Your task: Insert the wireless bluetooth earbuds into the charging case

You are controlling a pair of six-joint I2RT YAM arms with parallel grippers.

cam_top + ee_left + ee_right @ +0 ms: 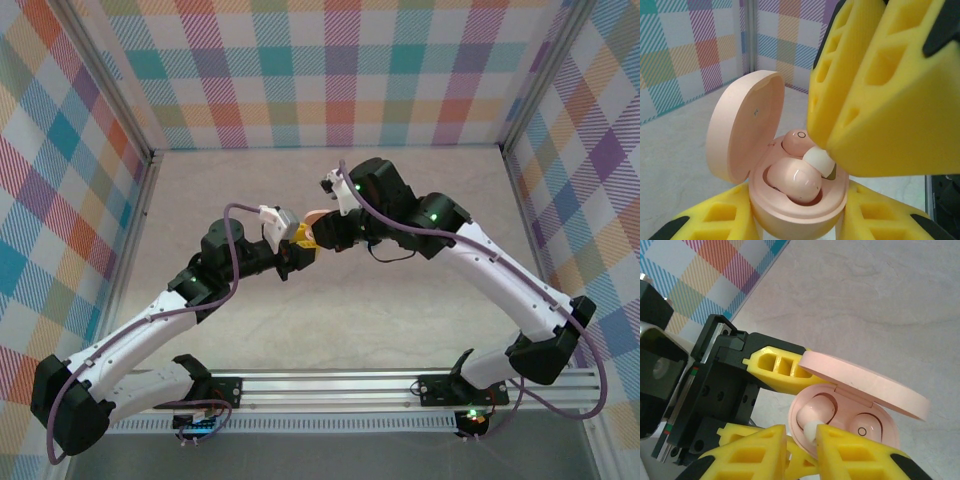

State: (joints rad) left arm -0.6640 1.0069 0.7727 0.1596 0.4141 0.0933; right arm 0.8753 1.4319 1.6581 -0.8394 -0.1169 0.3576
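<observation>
First earbud: a pale pink earbud (790, 181) is seen in the near well of the charging case (760, 202), at 6 o'clock in the left wrist view. Whether it is fully seated cannot be told.
Ear tip: the white tip (818, 161) of that earbud is turned toward 1 o'clock and is beside the parted yellow fingers.
Second earbud: another pale pink earbud (799, 140) is seated in the far well at 12 o'clock. A small ring is marked on its face.
Case: pale pink and oval, it is held clear of the table with its wells facing up.
Lid: the lid (742, 125) is swung open and stands at 9 o'clock of the wells.
Right gripper: the right gripper (802, 434) is part open at the white tip, entering from 1 o'clock in the left wrist view.
Left gripper: the left gripper (797, 222) is clamped on the lower body of the case, with one yellow finger at 7 o'clock and one at 5 o'clock.
Meeting point: in the top view both grippers are met just toward 12 o'clock of the table centre.
Table: the pale beige table (400, 300) is enclosed by plaid walls (300, 70).
</observation>
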